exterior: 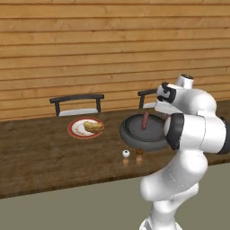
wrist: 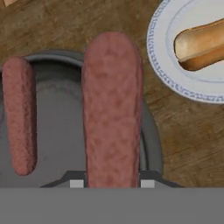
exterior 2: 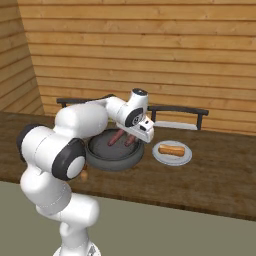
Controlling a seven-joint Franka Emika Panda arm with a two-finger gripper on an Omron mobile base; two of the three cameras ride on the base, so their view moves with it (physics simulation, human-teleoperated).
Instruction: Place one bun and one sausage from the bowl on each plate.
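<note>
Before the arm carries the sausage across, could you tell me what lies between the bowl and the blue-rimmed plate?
Only bare wooden tabletop separates the bowl from the blue-rimmed plate; the hand view and right base view both show it.

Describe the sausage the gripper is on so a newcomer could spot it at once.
Start at the wide dark bowl in the middle of the long wooden table, between the two plates. Two reddish-brown sausages show over it. The one meant runs between the gripper fingertips on the side nearer the white blue-rimmed plate with a bun; the other sausage lies free, farther from that plate.
</note>
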